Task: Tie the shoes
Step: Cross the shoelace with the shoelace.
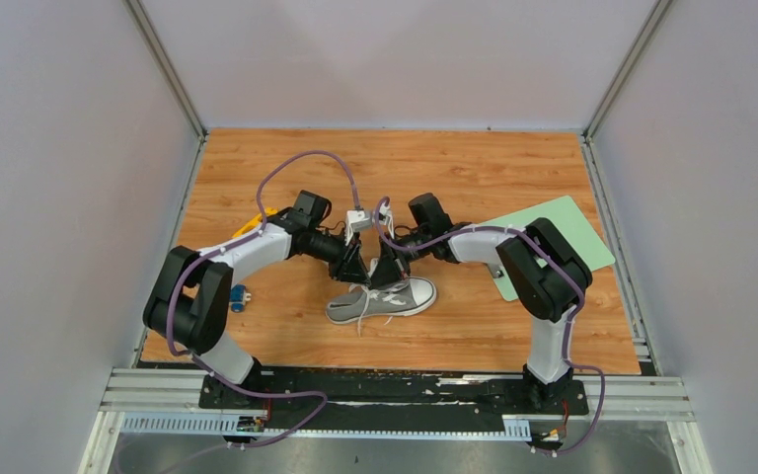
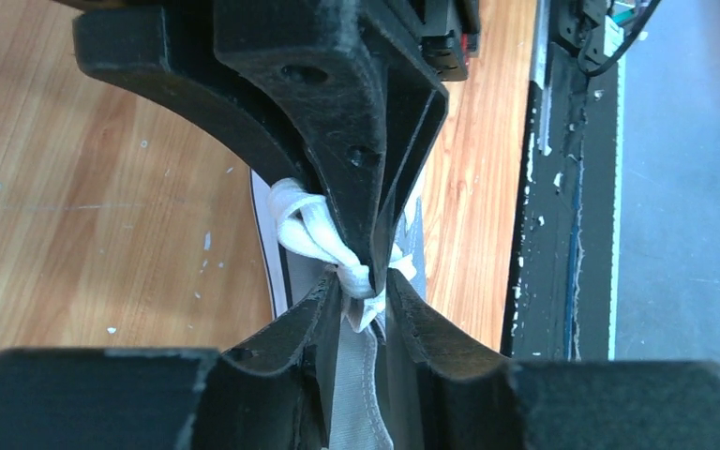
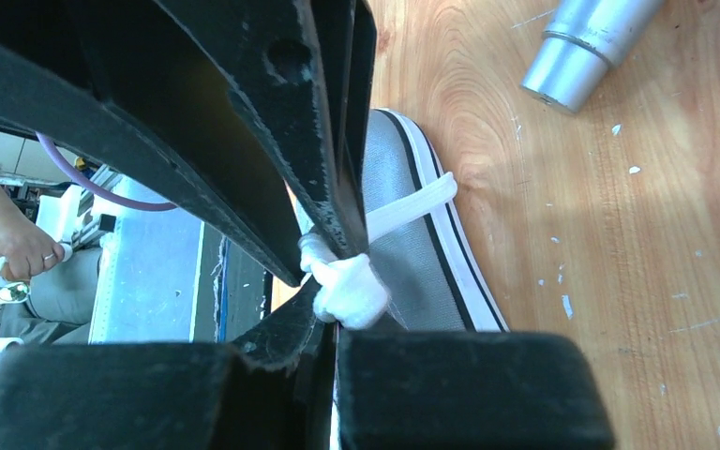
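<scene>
Grey canvas with a white toe cap and sole, the sneaker [image 1: 380,300] stands on its sole near the middle of the wooden table [image 1: 454,178], a little toward the near edge, with its toe pointing to the right side. Its white laces [image 2: 305,225] gather into a bunched knot just above the shoe, and both grippers meet there tip to tip.

The left gripper [image 2: 364,283] has its fingers nearly closed at the lace bundle, and only grey shoe fabric shows in the thin slit below them. The right gripper [image 3: 334,319] is closed, clamping a white wad of lace at its fingertips. One flat strand runs from that wad across the shoe's side toward the sole.

A pale green mat [image 1: 577,232] lies on the right of the table, partly hidden by the right arm. A small blue object [image 1: 238,298] sits beside the left arm's elbow, and a yellow item [image 1: 255,221] shows behind the left forearm. A silver metal cylinder [image 3: 581,47] lies on the wood beyond the shoe.
</scene>
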